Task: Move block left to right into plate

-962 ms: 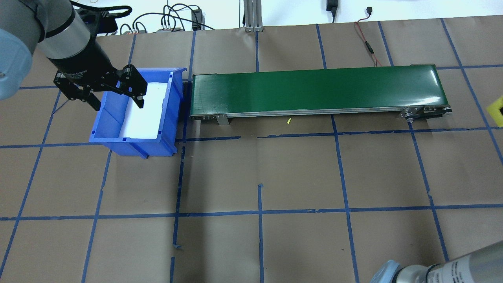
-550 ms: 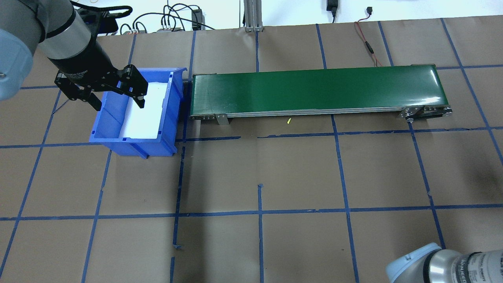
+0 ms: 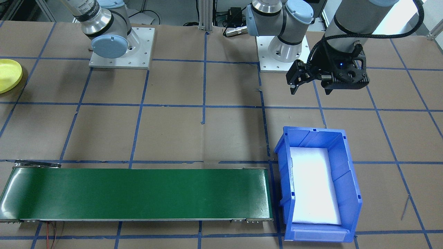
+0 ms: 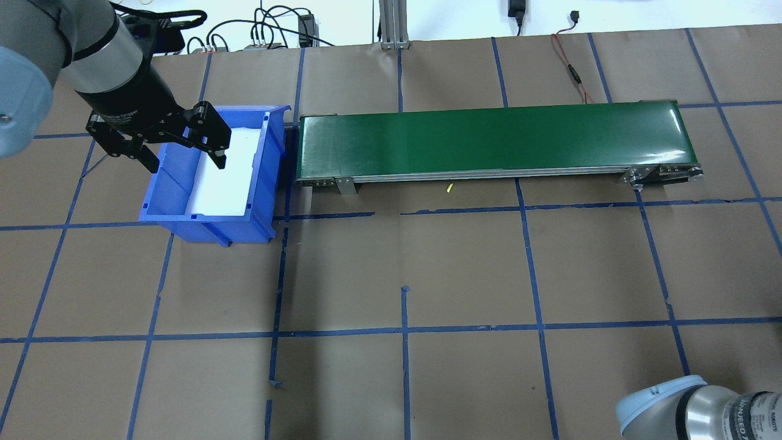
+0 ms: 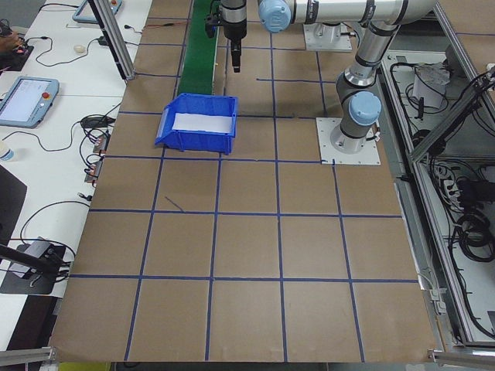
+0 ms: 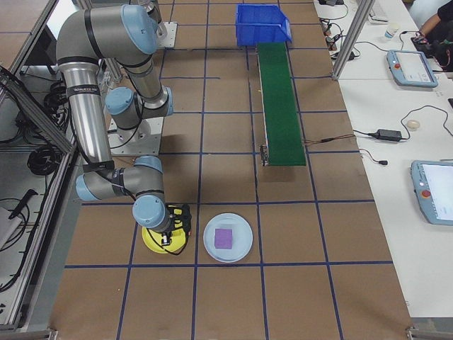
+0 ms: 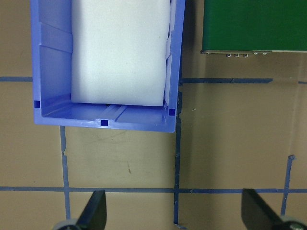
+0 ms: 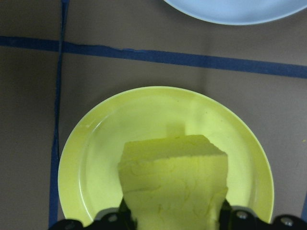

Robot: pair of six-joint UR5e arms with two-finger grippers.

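While the right gripper (image 8: 172, 225) hung over the yellow plate (image 8: 96, 158) near the table's right end, jaws clamped on the yellow block (image 8: 172, 177), apparently not yet set down, only release remained; the left gripper (image 4: 177, 143) stood wide, empty.
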